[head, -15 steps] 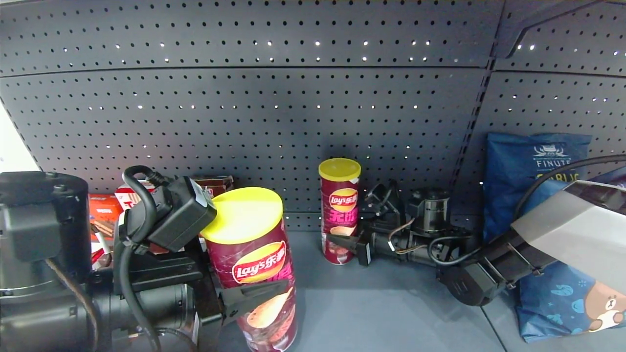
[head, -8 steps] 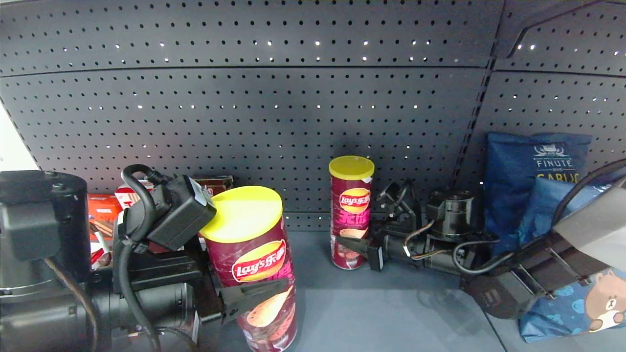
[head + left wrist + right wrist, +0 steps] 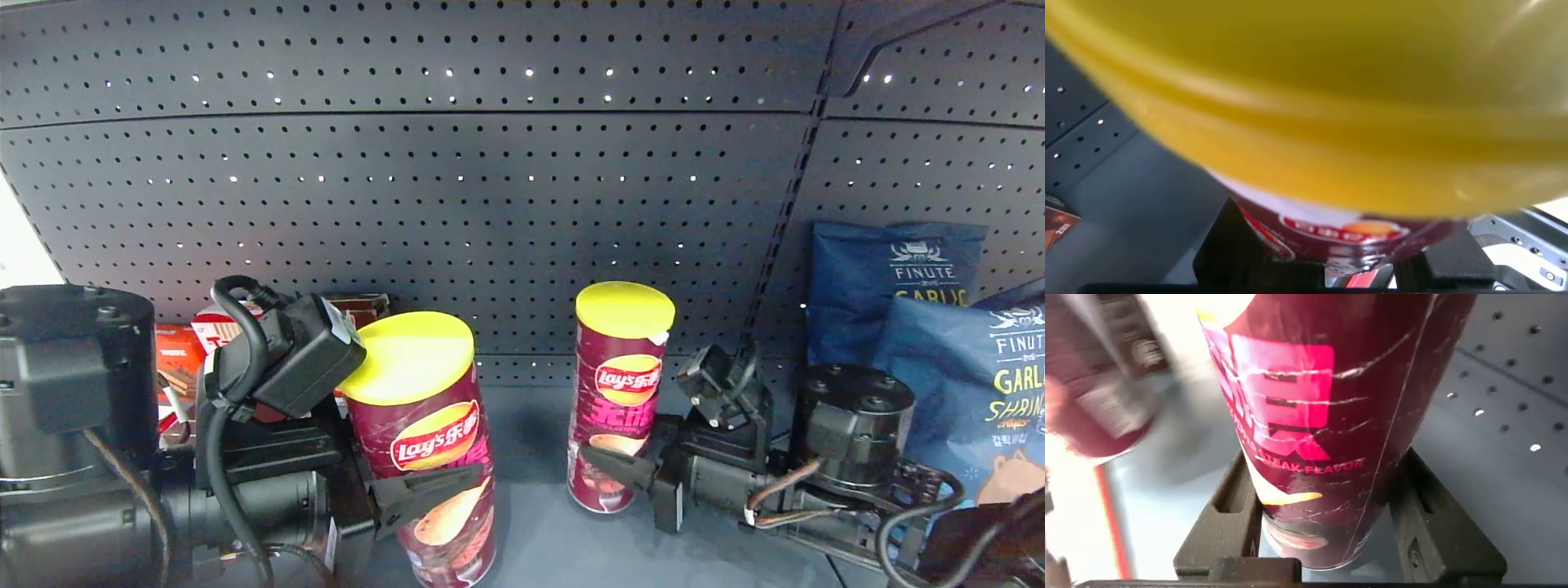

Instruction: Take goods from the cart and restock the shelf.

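Note:
Two maroon chips cans with yellow lids are held upright in my grippers. The near can (image 3: 424, 441) is at the front left, and my left gripper (image 3: 437, 502) is shut on its lower body. In the left wrist view its lid (image 3: 1315, 98) looms large above the can body (image 3: 1347, 237), which sits between the black fingers (image 3: 1237, 249). The second can (image 3: 620, 392) is mid-shelf to the right, with my right gripper (image 3: 606, 475) shut on its lower half. The right wrist view has this can (image 3: 1331, 416) clamped between both fingers (image 3: 1221, 510). Whether either can touches the floor is unclear.
A perforated dark back panel (image 3: 457, 204) closes the shelf. Red snack boxes (image 3: 175, 359) sit at the back left behind my left arm. Two blue snack bags (image 3: 894, 273) (image 3: 971, 384) stand at the right, past the upright divider (image 3: 784, 245).
My right gripper has carried its can away from the back panel, toward the front and to the right. The left gripper and its can have stayed put.

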You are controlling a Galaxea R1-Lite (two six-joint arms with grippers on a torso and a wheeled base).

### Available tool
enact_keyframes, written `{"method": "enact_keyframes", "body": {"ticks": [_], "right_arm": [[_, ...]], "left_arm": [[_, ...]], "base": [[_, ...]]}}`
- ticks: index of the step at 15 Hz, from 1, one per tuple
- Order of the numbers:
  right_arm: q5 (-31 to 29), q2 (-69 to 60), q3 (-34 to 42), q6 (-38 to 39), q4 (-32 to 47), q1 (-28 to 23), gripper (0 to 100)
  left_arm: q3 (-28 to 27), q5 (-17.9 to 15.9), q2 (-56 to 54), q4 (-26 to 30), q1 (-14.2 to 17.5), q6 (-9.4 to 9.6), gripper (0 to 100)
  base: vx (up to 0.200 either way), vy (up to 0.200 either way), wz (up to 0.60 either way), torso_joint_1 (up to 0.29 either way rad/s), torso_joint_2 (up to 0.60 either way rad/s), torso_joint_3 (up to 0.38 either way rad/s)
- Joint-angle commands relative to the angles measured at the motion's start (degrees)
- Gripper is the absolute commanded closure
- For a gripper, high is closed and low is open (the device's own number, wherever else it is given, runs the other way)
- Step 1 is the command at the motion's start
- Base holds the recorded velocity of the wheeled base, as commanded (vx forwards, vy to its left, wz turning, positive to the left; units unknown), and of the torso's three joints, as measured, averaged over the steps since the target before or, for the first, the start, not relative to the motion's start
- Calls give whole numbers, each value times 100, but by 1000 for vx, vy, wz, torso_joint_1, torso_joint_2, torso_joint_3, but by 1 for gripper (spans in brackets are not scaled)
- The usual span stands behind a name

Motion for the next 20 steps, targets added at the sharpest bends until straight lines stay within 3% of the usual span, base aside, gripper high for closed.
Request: {"method": "enact_keyframes", "body": {"ticks": [1,6,20], "right_arm": [[-26,-560,458,-1,-4,130,100],[-219,-489,1091,7,-505,499,100],[-219,267,1381,25,-1322,517,100]], "left_arm": [[1,1,4,-2,-3,-1,100],[27,10,-4,16,-3,-1,100],[10,10,48,25,-3,-1,100]], "base": [[0,0,0,0,0,0],[0,0,0,0,0,0],[0,0,0,0,0,0]]}}
